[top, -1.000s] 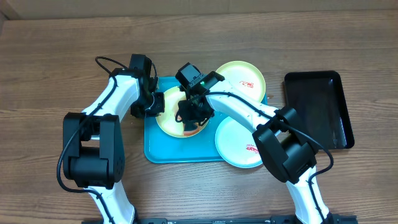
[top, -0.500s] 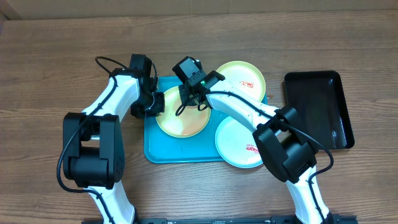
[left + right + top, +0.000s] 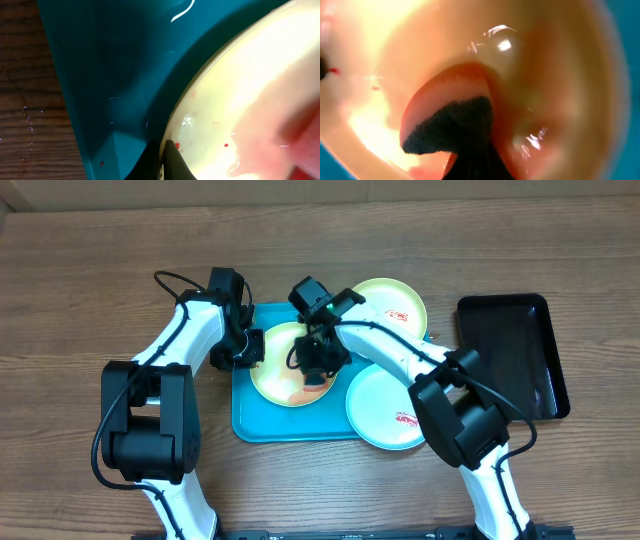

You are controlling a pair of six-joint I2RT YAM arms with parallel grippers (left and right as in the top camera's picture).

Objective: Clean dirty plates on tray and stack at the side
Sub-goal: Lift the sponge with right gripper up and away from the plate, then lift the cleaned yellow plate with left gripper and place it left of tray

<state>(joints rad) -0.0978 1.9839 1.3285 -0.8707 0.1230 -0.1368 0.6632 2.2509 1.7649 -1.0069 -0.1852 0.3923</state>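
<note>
A pale yellow-green plate [image 3: 280, 370] lies on the turquoise tray [image 3: 250, 420]. My left gripper [image 3: 250, 348] is shut on its left rim, as the left wrist view [image 3: 162, 161] shows, with the plate [image 3: 225, 100] and tray [image 3: 110, 75] around it. My right gripper [image 3: 320, 363] is shut on a pink sponge with a dark scrub face [image 3: 445, 95], pressed on that plate [image 3: 420, 45]. A second yellow-green plate [image 3: 395, 302] with a red smear sits at the tray's back right. The light blue plate [image 3: 385, 410] with a red smear overlaps the tray's right edge.
A narrow black tray [image 3: 510, 355] stands on the wooden table at the right. Small red specks dot the plate and tray near my left jaws. Bare wood lies in front of the tray and at the far left.
My right gripper with the sponge swept to the plate's back edge, then came forward again onto the plate's middle right. My left arm and the plates have not moved.
</note>
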